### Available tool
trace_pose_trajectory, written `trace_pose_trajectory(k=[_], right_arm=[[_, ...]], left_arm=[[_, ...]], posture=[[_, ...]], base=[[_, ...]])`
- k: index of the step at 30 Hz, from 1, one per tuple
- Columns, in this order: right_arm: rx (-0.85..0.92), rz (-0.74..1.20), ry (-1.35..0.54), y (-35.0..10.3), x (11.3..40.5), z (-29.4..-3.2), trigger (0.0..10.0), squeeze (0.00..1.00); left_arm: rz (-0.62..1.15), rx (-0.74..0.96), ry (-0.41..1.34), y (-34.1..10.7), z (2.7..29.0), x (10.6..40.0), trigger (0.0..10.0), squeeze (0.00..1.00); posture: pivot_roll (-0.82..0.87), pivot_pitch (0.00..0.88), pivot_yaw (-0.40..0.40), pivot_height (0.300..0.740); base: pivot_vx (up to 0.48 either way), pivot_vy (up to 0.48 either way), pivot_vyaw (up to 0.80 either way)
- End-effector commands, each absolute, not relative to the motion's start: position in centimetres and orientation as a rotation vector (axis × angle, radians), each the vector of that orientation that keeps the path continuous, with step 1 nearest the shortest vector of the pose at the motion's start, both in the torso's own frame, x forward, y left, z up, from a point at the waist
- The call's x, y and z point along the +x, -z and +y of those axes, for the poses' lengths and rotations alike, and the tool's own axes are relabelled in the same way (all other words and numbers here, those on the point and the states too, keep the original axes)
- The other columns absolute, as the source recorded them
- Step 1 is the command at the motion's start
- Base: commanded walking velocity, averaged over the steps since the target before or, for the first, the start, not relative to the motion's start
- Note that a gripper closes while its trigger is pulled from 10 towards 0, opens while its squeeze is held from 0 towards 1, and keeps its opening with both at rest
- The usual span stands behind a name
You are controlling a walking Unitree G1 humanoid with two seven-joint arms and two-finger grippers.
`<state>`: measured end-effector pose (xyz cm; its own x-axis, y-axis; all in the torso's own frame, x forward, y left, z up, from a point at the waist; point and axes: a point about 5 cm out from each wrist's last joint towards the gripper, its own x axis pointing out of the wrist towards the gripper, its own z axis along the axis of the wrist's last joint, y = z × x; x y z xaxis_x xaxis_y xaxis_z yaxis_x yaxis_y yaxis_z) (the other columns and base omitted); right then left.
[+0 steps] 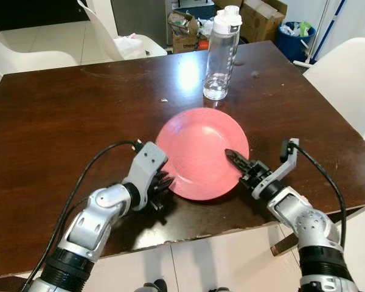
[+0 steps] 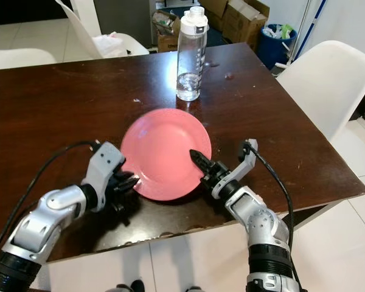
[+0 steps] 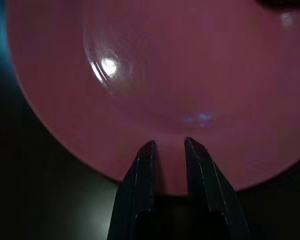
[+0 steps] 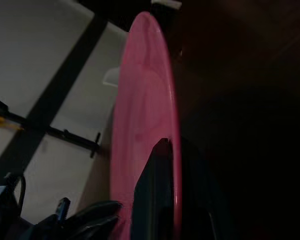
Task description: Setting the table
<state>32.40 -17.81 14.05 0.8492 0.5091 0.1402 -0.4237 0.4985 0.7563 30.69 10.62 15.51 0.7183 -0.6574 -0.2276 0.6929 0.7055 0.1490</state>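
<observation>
A pink plate (image 1: 201, 146) is held up above the dark wooden table (image 1: 61, 121), close to its near edge. My right gripper (image 1: 234, 159) is shut on the plate's right rim; the upper finger (image 4: 157, 190) lies on the plate's face and the rim runs between the two fingers. My left gripper (image 1: 164, 182) sits at the plate's near left rim. Its two fingertips (image 3: 147, 150) rest over the rim with a narrow gap, holding nothing. A clear water bottle (image 1: 222, 55) with a white cap stands upright just beyond the plate.
White chairs stand at the right side (image 1: 347, 73) and behind the table on the left (image 1: 24, 58). Cardboard boxes (image 1: 255, 18) and a blue bin (image 1: 295, 36) sit on the floor past the far edge. A crumb (image 1: 163, 100) lies mid-table.
</observation>
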Motion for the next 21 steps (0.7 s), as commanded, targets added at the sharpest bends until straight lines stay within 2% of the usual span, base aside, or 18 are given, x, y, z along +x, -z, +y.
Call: trace_pose_trajectory(k=[1,5,9,11,12,13,14,15,16,18,21], right_arm=[[0.908,0.084,-0.576,-14.2,32.1,-17.9,0.0,0.0],[0.932,0.052,-0.586,-14.8,31.8,-17.8,0.0,0.0],[0.902,0.037,-0.574,-15.0,31.6,-17.7,0.0,0.0],[0.826,0.038,-0.55,-14.8,31.5,-17.7,0.0,0.0],[0.761,0.04,-0.533,-14.7,31.4,-17.6,5.6,0.0],[0.761,0.04,-0.533,-14.7,31.4,-17.6,5.6,0.0],[0.704,0.037,-0.516,-14.6,31.3,-17.5,10.0,0.0],[0.648,0.019,-0.499,-14.7,31.2,-17.3,10.0,0.0],[0.547,-0.037,-0.449,-15.3,31.0,-17.0,10.0,0.0],[0.524,-0.053,-0.437,-15.4,30.9,-17.0,10.0,0.0],[0.583,-0.152,-0.443,-17.8,30.1,-16.1,10.0,0.0]], left_arm=[[0.155,0.227,0.756,-16.0,10.9,30.5,10.0,0.0],[0.056,0.18,0.758,-18.9,11.4,30.5,10.0,0.0],[-0.056,-0.009,0.78,-22.7,12.9,29.7,10.0,0.0],[-0.087,-0.1,0.768,-23.9,13.9,29.3,10.0,0.0],[-0.097,-0.149,0.755,-24.3,14.5,29.0,10.0,0.0],[-0.097,-0.149,0.755,-24.3,14.5,29.0,10.0,0.0],[-0.104,-0.176,0.735,-24.5,15.1,28.9,10.0,0.0],[-0.092,-0.19,0.684,-24.1,15.8,28.8,10.0,0.0],[-0.054,-0.159,0.558,-22.6,17.1,28.8,10.0,0.0],[-0.045,-0.144,0.524,-22.2,17.4,28.8,10.0,0.0],[0.008,-0.115,0.287,-19.9,18.9,29.0,10.0,0.0]], posture=[[-0.02,0.111,0.101,0.74],[-0.03,0.11,0.099,0.74],[-0.03,0.112,0.099,0.74],[-0.02,0.114,0.096,0.74],[-0.02,0.114,0.096,0.74],[-0.02,0.114,0.096,0.74],[-0.02,0.116,0.094,0.74],[-0.02,0.116,0.092,0.74],[-0.02,0.115,0.091,0.74],[-0.02,0.114,0.091,0.74],[-0.03,0.104,0.092,0.74]], base=[[0.0,0.0,0.0],[0.0,0.0,0.0],[0.0,0.0,0.0],[0.0,0.0,0.0],[0.0,0.0,0.0],[0.0,0.0,0.0],[0.0,0.0,0.0],[0.0,0.0,0.0],[0.0,0.0,0.0],[0.0,0.0,0.0],[0.0,0.0,0.0]])
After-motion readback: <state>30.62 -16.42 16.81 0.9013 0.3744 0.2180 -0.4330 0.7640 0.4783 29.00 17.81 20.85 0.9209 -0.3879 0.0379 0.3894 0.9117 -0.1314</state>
